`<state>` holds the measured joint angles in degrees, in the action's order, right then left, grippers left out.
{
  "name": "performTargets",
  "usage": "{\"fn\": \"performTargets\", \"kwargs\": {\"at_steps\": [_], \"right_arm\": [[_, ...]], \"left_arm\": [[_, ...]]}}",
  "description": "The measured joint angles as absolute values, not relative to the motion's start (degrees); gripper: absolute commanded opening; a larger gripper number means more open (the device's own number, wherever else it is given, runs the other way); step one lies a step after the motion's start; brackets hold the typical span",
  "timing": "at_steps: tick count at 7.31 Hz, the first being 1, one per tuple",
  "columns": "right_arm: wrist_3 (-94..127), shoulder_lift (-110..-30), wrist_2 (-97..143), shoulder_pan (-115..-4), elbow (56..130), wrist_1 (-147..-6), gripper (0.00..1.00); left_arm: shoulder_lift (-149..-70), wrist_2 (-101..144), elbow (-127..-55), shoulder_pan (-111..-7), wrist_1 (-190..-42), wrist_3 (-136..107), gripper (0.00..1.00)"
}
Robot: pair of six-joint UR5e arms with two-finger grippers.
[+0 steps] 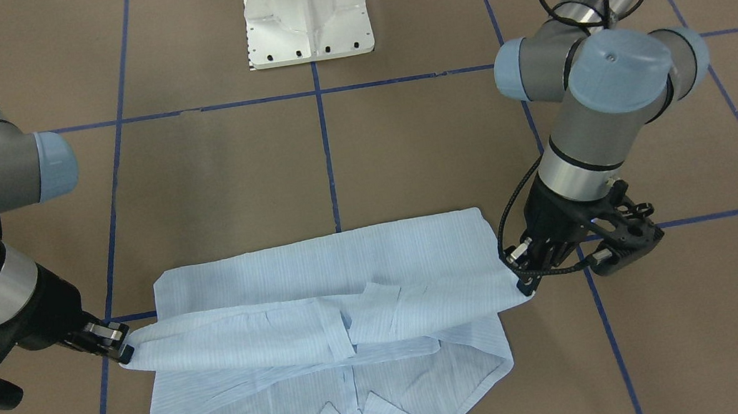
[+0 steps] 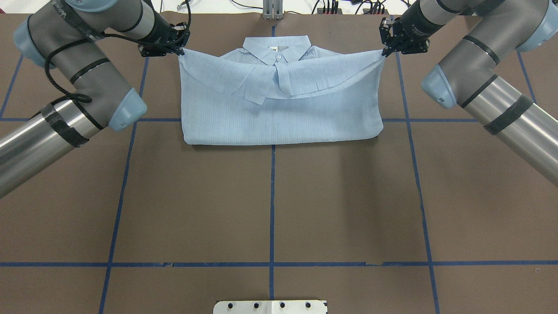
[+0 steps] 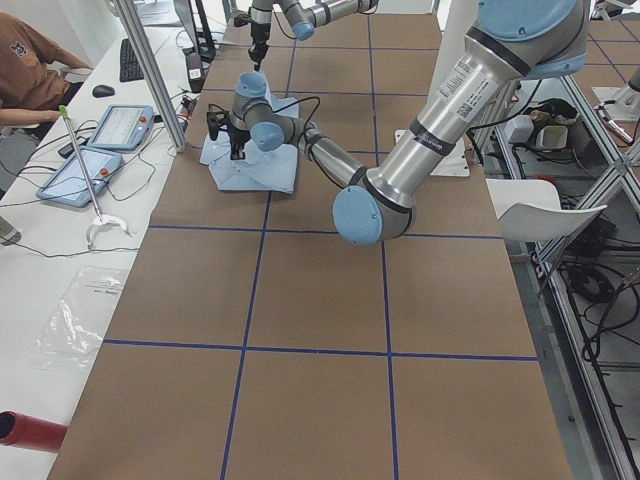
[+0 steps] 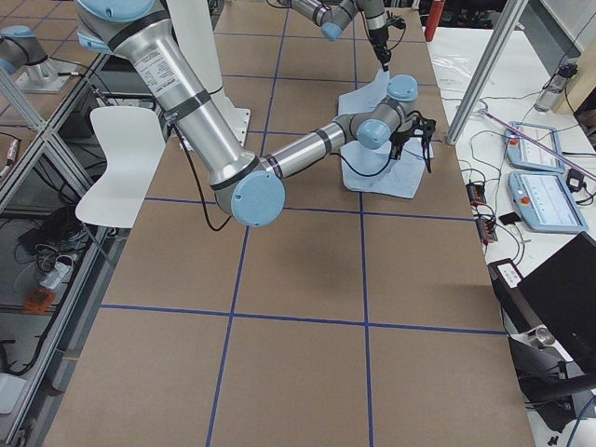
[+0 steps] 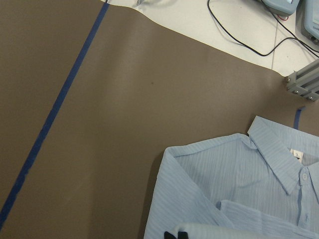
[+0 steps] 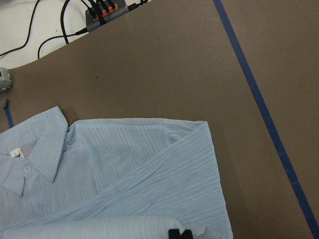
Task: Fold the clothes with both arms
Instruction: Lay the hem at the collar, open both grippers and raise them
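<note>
- At the table's [image 2: 348, 196] far side, 12 o'clock from the robot: one shirt [image 2: 279, 113], doubled over, with its collar end farthest out.
- Two arms. The left arm [image 2: 78, 74] reaches in from 8 o'clock and the right arm [image 2: 479, 65] from 4 o'clock. They mirror each other, and neither is nearer the cloth.
- The shirt's held edge is the long axis, running 9 to 3 o'clock. It is strung between the grippers, raised above the layer below and sagging mid-span.
- Two grippers. The left gripper [image 2: 178, 50] is pinched on the edge's 9 o'clock corner, and the right gripper [image 2: 386, 52] on the 3 o'clock corner.
- One collar [image 2: 277, 46], just beyond the held edge at 12 o'clock. My guess is that the edge gets laid down short of it, both corners level.
</note>
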<state>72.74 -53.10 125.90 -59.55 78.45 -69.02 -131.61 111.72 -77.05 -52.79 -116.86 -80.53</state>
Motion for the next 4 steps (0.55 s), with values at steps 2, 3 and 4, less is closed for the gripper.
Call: {"fn": "performTargets", "kwargs": {"at_steps": [2, 3, 4], "right_arm": [[72.46, -51.27, 125.69, -59.32, 74.41, -68.81, 0.00], [72.31, -50.36, 125.47, -58.93, 72.66, -68.76, 0.00], [72.22, -48.87, 125.33, -58.55, 70.73, -68.72, 0.78]], "left_arm": [[-133.53, 111.63, -70.00, -52.61, -123.06, -82.65, 0.00], [-133.63, 111.54, -67.86, -52.48, -125.08, -82.84, 0.19], [-133.47, 111.40, -66.78, -52.13, -126.30, -82.84, 0.99]]}}
